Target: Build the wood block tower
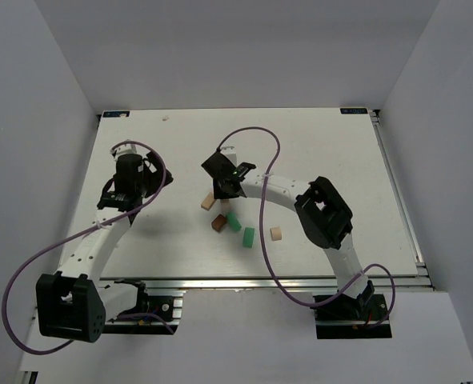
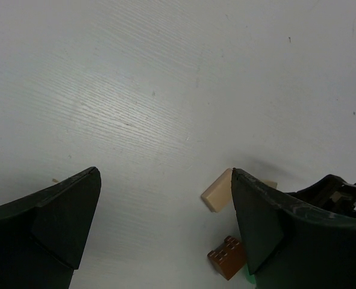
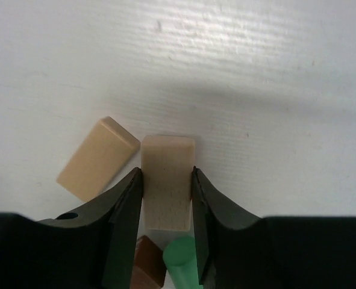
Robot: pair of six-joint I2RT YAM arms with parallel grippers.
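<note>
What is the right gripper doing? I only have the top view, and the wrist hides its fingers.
Observer: The right gripper is shut on a tan block, gripped by its long sides.
Operator: Anything crowding it?
Observer: Yes. In the right wrist view, a second tan block lies tilted on the table, close beside the held one on its left.
Operator: And the left gripper, open or shut?
Observer: The left gripper is open and holds nothing. Table shows between its fingers, with a tan block and a brown block near the right finger.
</note>
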